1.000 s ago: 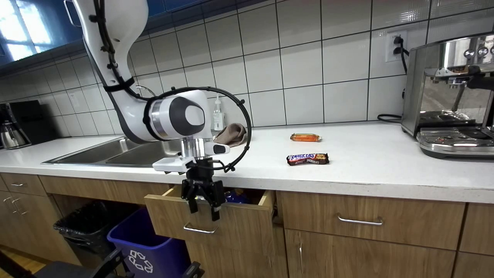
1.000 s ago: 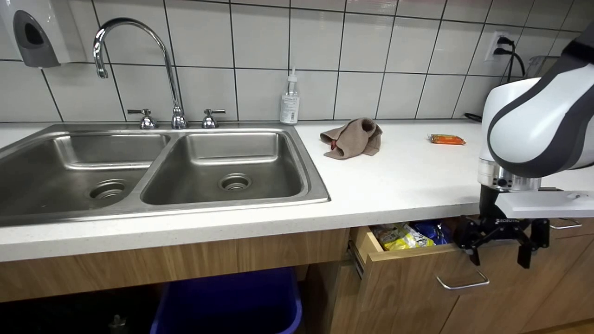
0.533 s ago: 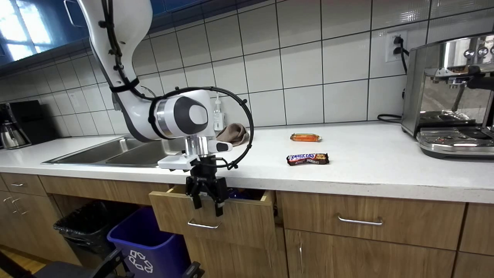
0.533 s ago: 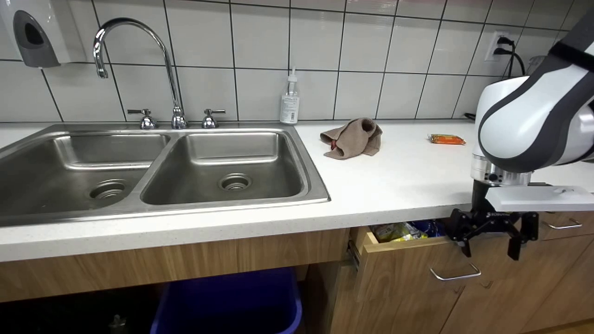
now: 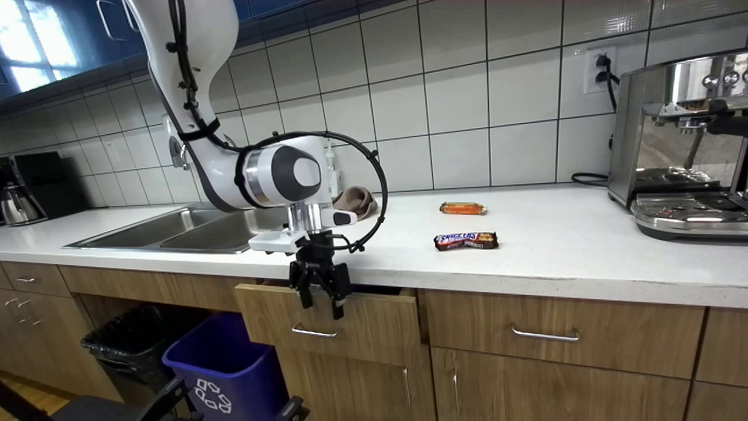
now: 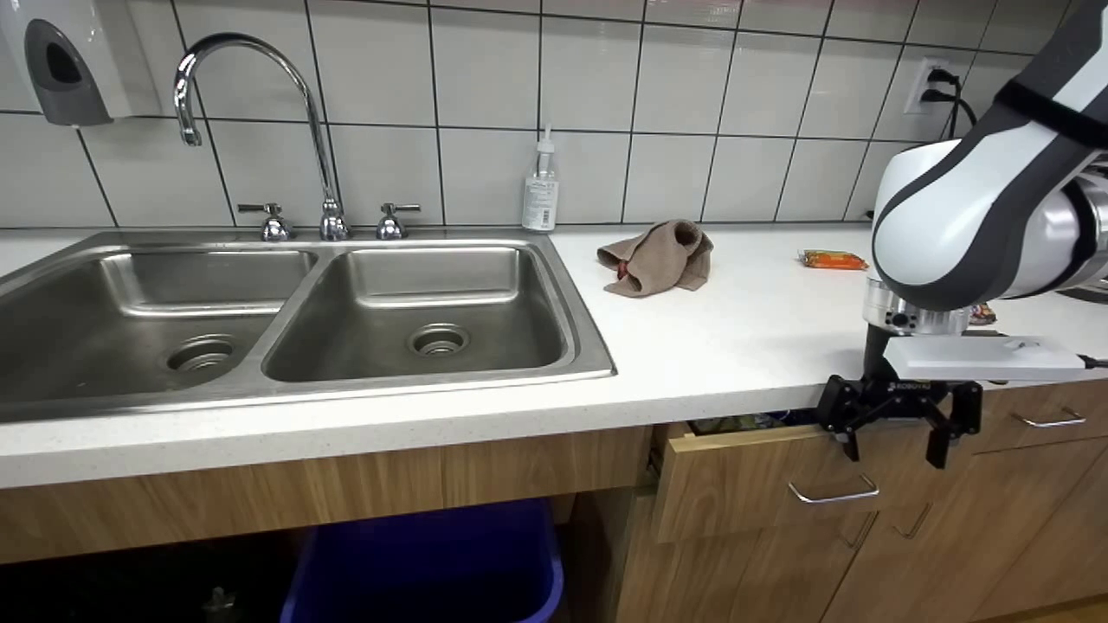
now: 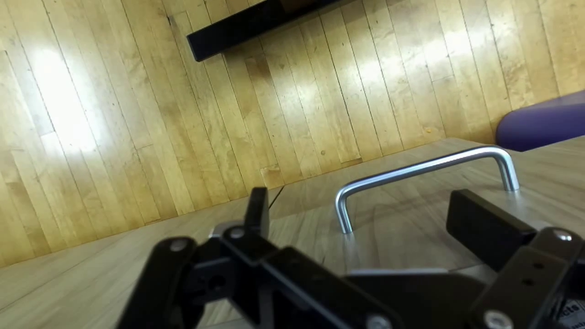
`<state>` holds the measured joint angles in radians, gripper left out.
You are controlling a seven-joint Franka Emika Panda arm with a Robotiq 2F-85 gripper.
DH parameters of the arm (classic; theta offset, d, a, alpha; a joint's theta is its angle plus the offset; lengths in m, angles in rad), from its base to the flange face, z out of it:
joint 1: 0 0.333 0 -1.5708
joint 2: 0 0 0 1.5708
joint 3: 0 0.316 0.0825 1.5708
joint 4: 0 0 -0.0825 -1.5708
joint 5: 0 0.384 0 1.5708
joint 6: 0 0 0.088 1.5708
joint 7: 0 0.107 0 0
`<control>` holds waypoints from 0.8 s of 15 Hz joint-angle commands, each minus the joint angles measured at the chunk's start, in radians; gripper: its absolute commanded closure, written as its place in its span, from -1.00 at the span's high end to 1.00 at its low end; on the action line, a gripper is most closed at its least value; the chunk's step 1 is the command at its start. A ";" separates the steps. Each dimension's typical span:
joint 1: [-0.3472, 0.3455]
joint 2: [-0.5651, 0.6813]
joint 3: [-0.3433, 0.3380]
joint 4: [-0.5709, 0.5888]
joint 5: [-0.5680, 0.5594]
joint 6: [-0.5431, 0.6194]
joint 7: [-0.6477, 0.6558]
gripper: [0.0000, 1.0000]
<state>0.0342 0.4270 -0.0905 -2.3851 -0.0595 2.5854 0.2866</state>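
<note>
My gripper [image 5: 322,307] points down at the front of a partly open wooden drawer [image 5: 380,327], its jaws wide apart with nothing between them. In an exterior view the same gripper [image 6: 894,452] stands above and to the right of the drawer's metal handle [image 6: 834,497]. The wrist view shows the handle [image 7: 420,169] beyond the fingers [image 7: 484,224], apart from them. The gripper is at or against the drawer's face; exact contact is hard to see. Through the narrow gap, packets [image 6: 736,424] show inside, mostly hidden.
On the counter [image 5: 555,257] lie a Snickers bar [image 5: 466,241] and an orange-wrapped snack [image 5: 463,208]. A brown cloth [image 6: 660,260] rests beside the sink [image 6: 597,368]. A coffee machine [image 5: 689,152] stands at the far end; a blue bin [image 5: 234,374] sits below.
The drawer has slid inward and its opening has narrowed, hiding more of the packets. My gripper has moved toward the counter along with it, jaws still apart.
</note>
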 commanded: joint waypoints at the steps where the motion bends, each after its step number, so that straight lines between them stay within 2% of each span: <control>1: 0.013 0.059 -0.014 0.079 0.021 0.002 0.040 1.00; 12: 0.010 0.074 -0.013 0.109 0.049 0.004 0.043 1.00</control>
<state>0.0342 0.4502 -0.0915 -2.3461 -0.0323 2.5821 0.2913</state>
